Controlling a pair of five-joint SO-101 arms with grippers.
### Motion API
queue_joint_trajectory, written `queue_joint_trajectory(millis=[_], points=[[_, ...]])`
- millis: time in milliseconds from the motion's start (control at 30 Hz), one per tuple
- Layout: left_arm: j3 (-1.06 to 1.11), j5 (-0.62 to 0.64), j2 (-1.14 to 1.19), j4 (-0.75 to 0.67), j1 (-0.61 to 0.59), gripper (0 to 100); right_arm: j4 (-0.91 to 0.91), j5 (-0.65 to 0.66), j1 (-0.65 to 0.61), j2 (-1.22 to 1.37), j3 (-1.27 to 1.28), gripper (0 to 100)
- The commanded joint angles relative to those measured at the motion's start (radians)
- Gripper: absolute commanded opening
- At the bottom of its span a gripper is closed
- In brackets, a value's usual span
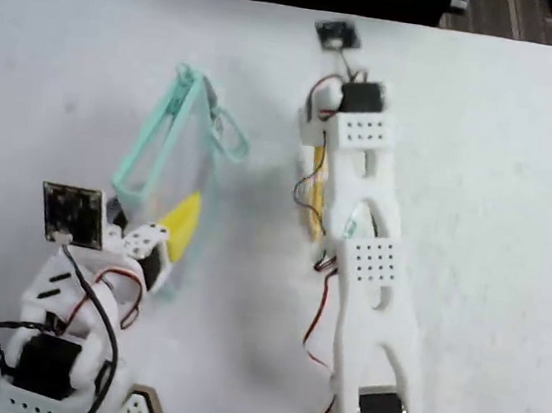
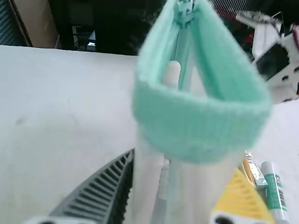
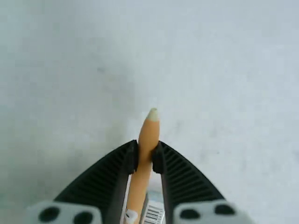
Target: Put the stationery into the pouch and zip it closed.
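Mint-rimmed clear plastic pouch (image 1: 168, 143) gapes, gripped by my left end effector (image 2: 173, 186); beside it, right end effector (image 3: 145, 158) clamps orange tapered pen (image 3: 147, 140).

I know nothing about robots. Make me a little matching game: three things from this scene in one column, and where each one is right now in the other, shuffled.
Things
1. mint-rimmed pouch
2. orange pen
3. green-and-white pen

Places
A. lying on the table
B. clamped in the right gripper
C. held by the left gripper, mouth open

Pairs: 1-C, 2-B, 3-A
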Motion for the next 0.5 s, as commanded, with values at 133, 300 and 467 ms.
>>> queue_joint_trajectory(millis=[133, 300, 467], points=[[-0.028, -0.095, -0.002, 0.003, 0.091, 23, 0.027, 0.017, -0.073, -0.585, -0.054, 1.6], [-0.028, -0.098, -0.002, 0.003, 0.099, 24, 0.028, 0.172, -0.237, -0.929, -0.043, 1.6], [-0.026, -0.098, -0.002, 0.005, 0.101, 24, 0.028, 0.172, -0.420, -1.147, -0.043, 1.6]])
